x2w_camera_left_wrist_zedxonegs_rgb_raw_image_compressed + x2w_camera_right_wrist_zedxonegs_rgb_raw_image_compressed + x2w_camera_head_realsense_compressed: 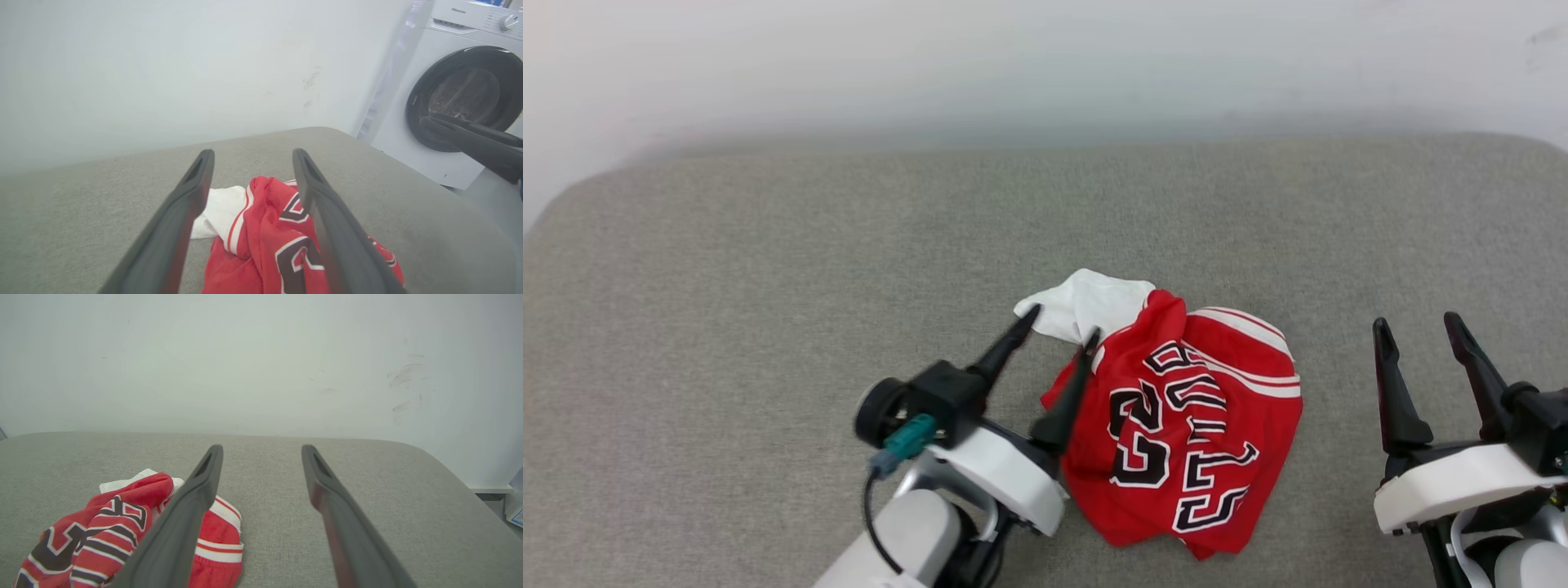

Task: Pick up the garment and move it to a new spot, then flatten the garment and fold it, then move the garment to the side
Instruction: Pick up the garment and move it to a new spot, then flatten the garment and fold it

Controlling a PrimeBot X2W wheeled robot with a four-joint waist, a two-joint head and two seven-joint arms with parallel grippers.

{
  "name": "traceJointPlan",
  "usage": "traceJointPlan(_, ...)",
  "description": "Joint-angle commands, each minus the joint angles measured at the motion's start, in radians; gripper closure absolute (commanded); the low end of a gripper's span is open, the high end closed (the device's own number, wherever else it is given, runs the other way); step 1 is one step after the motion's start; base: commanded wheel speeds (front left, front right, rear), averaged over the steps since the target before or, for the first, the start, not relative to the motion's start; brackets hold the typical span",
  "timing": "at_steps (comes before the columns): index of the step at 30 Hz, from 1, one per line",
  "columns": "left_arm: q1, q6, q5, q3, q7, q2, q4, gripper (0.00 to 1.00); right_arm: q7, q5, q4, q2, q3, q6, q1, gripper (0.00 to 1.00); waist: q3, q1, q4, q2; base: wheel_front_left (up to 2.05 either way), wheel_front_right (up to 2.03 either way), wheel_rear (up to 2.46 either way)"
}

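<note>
1. The garment (pixel 1201 425) is seen crumpled in a heap on the grey tabletop (pixel 768 286), near the front edge and a little right of centre in the head view. The red body is turned up, with black white-edged lettering and numerals twisted across it.
2. A white sleeve (pixel 1094 300) is pushed out at the heap's far left corner, and striped trim (pixel 1262 331) is shown along the far right edge.
3. The left hand (pixel 1062 322) is found at the heap's left side, fingers spread and pointed toward the sleeve. Nothing is clamped between them — the hand is released.
4. One left fingertip is placed at the sleeve's outer edge, the other over the line where white meets red. No cloth is touched.
5. In the left wrist view the garment is seen below and between the spread fingers, none of it pinched.
6. The right hand (pixel 1415 320) is held at the lower right — fingers wide apart and empty, well apart from the garment, with bare tabletop between.
7. A pale wall (pixel 1045 65) is seen behind the tabletop. A white washing machine (pixel 461 94) with a dark round door is caught at the right of the left wrist view.
</note>
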Motion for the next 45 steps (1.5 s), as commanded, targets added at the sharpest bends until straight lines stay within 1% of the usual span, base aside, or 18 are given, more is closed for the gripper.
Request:
traceJointPlan(1, 0.023, 0.018, -0.007, 0.027, -0.009, 0.008, -0.003, 0.0, 0.005, 0.006, -0.002, 0.001, 0.0, -0.001, 0.016, 0.0, -0.027, -0.0001, 0.015, -0.0001, 0.0, 0.0, 0.0)
traceJointPlan(4, 0.048, 0.056, -0.007, 0.082, -0.012, 0.023, 0.001, 0.0, 0.006, 0.018, 0.001, 0.001, 0.005, -0.001, 0.031, 0.0, -0.052, -0.0001, 0.022, -0.0001, 0.0, 0.0, 0.0)
traceJointPlan(10, 0.114, 0.114, -0.004, 0.189, -0.017, 0.062, 0.004, 0.0, 0.002, 0.042, 0.01, 0.001, 0.009, -0.001, 0.061, 0.0, -0.097, -0.0001, 0.036, -0.0001, 0.0, 0.0, 0.0)
traceJointPlan(14, 0.171, 0.139, 0.002, 0.262, -0.017, 0.088, -0.011, 0.0, -0.001, 0.059, 0.018, 0.001, 0.014, -0.001, 0.08, 0.0, -0.118, -0.0001, 0.041, -0.0001, 0.0, 0.0, 0.0)
traceJointPlan(18, 0.221, 0.148, 0.02, 0.304, -0.017, 0.112, -0.03, 0.0, -0.006, 0.073, 0.023, 0.001, 0.023, -0.001, 0.094, 0.0, -0.13, -0.0001, 0.042, -0.0001, 0.0, 0.0, 0.0)
traceJointPlan(24, 0.265, 0.139, 0.03, 0.314, -0.016, 0.135, -0.032, 0.0, -0.01, 0.071, 0.031, 0.001, 0.023, -0.001, 0.107, 0.0, -0.142, -0.0001, 0.038, -0.0001, 0.0, 0.0, 0.0)
traceJointPlan(29, 0.273, 0.137, 0.02, 0.313, -0.016, 0.13, -0.026, 0.0, -0.004, 0.063, 0.031, 0.001, 0.023, -0.001, 0.111, 0.0, -0.143, -0.0001, 0.035, -0.0001, 0.0, 0.0, 0.0)
traceJointPlan(37, 0.25, 0.13, 0.025, 0.312, -0.014, 0.143, -0.02, 0.0, -0.002, 0.064, 0.031, 0.001, 0.017, -0.001, 0.102, 0.0, -0.135, -0.0001, 0.035, -0.0001, 0.0, 0.0, 0.0)
traceJointPlan(42, 0.186, 0.095, 0.01, 0.294, 0.034, 0.148, -0.02, 0.0, 0.002, 0.058, 0.022, 0.001, 0.008, -0.001, 0.084, 0.0, -0.106, -0.0001, 0.025, -0.0001, 0.0, 0.0, 0.0)
traceJointPlan(45, 0.107, 0.059, 0.0, 0.275, 0.085, 0.146, -0.019, 0.0, 0.004, 0.051, 0.01, 0.001, 0.003, -0.001, 0.071, 0.0, -0.066, -0.0001, 0.011, -0.0001, 0.0, 0.0, 0.0)
